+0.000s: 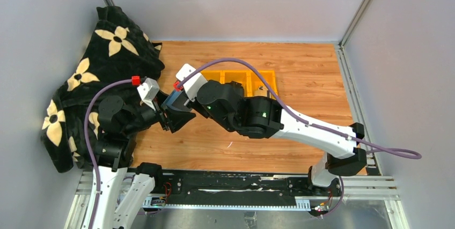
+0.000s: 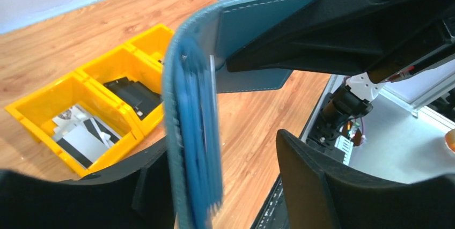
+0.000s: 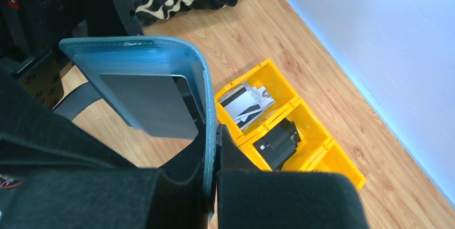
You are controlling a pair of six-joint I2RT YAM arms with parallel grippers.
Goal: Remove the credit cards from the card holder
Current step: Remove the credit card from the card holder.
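Left of the middle in the top view, the card holder is held up above the tabletop, between both arms. One flap is pinched tight by the right end effector. The left end effector is spread wide around the other flap, not squeezing it. A grey card is seen tucked in a pocket. Cards are judged thin, light, stiff and slippery; the bare edge should be pinched and pulled straight out.
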